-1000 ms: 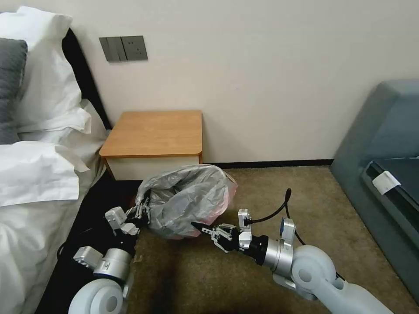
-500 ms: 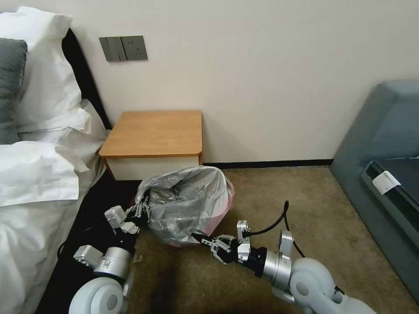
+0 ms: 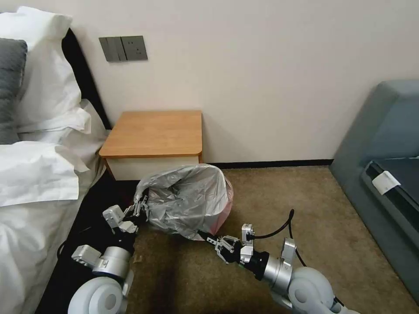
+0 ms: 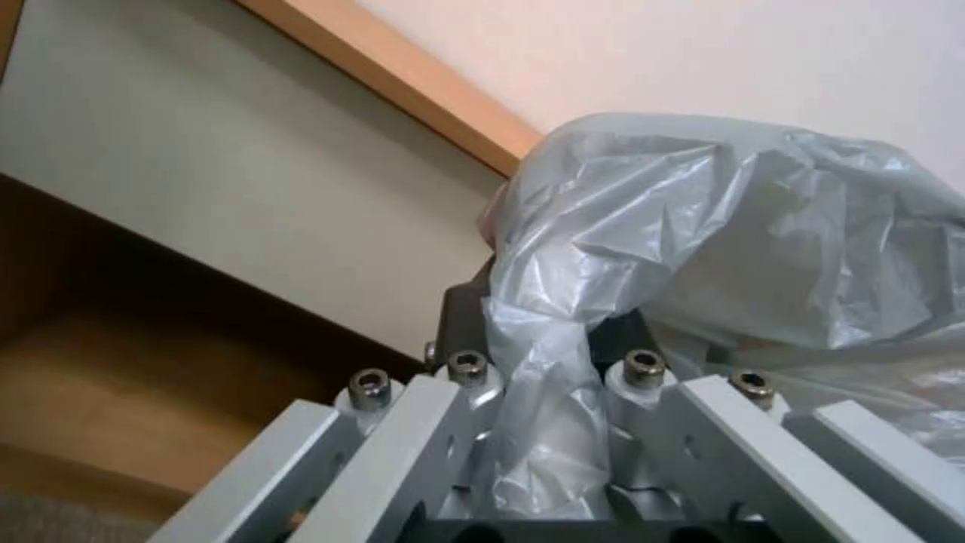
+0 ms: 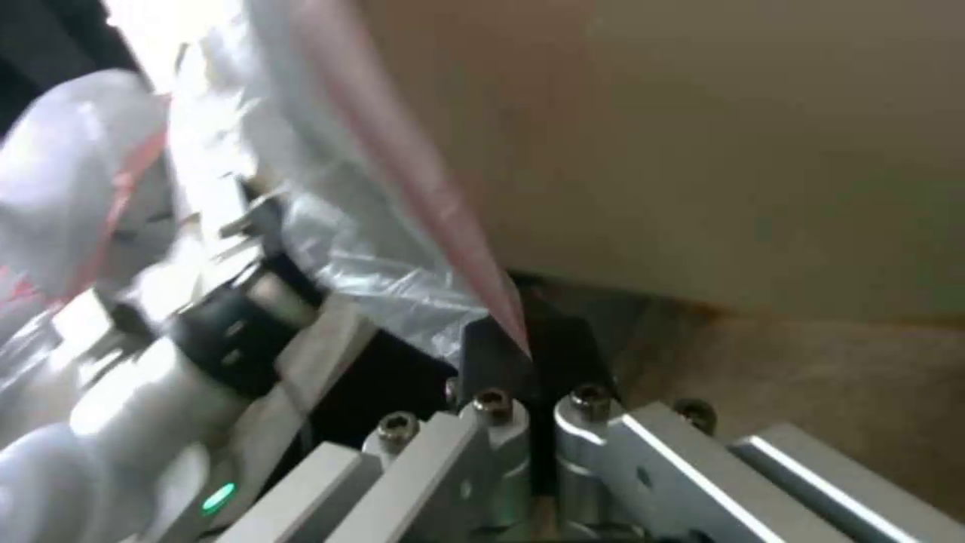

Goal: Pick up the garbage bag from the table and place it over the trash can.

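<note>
We see one garbage bag [image 3: 185, 200], grey and crinkly with a pink edge, puffed up low over the carpet [image 3: 279, 205], just in front of the table [image 3: 155, 133]. There is one table, with an orange-brown top surface and a white drawer front. We have two arms, and both hold the one bag. Our left gripper [image 3: 140, 211] is at the bag's left side, beside the bed [image 3: 30, 209]. In the left wrist view, its fingers [image 4: 467, 324] are clenched on a bunched strip of the grey plastic that runs down between them. Our right gripper [image 3: 209, 239] is at the bag's lower front edge, out on the carpet. In the right wrist view, its fingers [image 5: 497, 354] are pinched tight together on the thin pink edge of the bag. The bag's mouth is stretched wide between the two grippers, and we can look down into its grey folds. We cannot make out the trash can for sure; the bag covers the spot where it would be. On the wall [image 3: 262, 65] there is one grey switch plate [image 3: 123, 48]. On the bed there are two pillows: one white pillow [image 3: 41, 69] and one grey pillow [image 3: 11, 87]. At the right there is one blue-grey sofa [image 3: 384, 144] with a small white tag [image 3: 386, 182] lying on it.
</note>
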